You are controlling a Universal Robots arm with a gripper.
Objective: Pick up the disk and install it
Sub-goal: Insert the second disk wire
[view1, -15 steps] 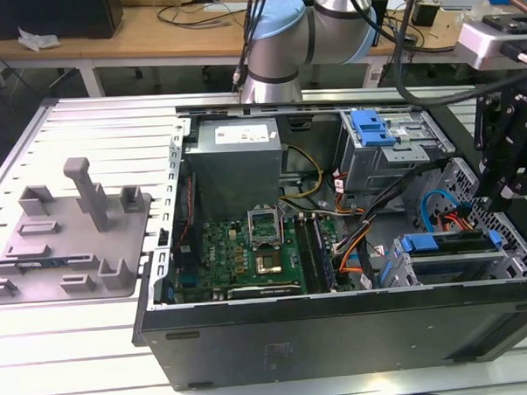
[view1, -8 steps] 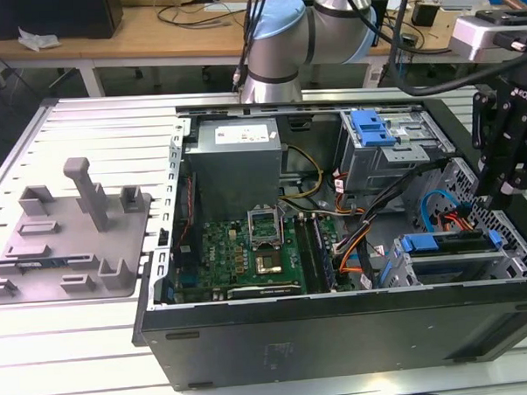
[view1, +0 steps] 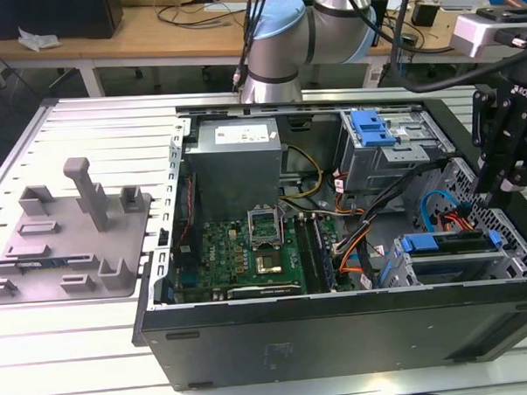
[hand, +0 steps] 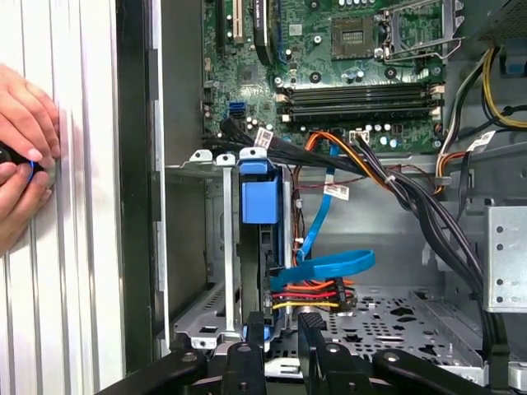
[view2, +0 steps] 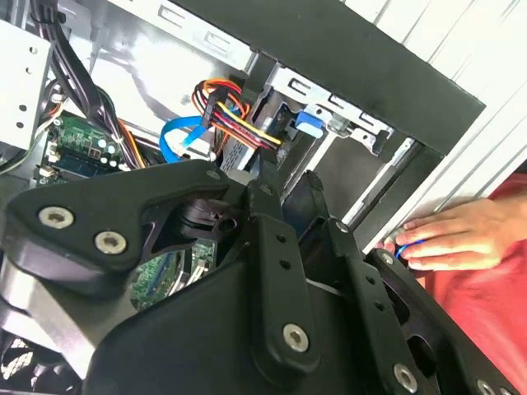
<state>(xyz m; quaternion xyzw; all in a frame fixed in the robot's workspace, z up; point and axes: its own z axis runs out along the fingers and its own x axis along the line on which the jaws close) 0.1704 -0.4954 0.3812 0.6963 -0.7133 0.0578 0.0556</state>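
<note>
Black gripper (hand: 280,327) linkage occupied the foreground in both wrist views. Its two fingers (hand: 247,341) stood slightly apart with nothing between them, so the gripper was released and empty.

Directly beyond the fingertips in the first wrist view, the disk (hand: 260,202) sat on edge in the grey metal drive cage (hand: 206,247) at the corner of the open computer case (view1: 339,330), its blue carrier end facing the camera. A red, yellow and orange cable bundle (hand: 309,295) and a flat blue cable (hand: 329,265) lay just beside it.

In the exterior view the gripper (view1: 497,185) hung above that cage at the exterior view's right, near the disk (view1: 447,243) but apart from it. The motherboard (view1: 248,251) lay mid-case, and a grey fixture tray (view1: 73,236) rested on the slatted table (view1: 43,347) at the exterior view's left.

A person's hands held a small black and blue object outside the case wall.
</note>
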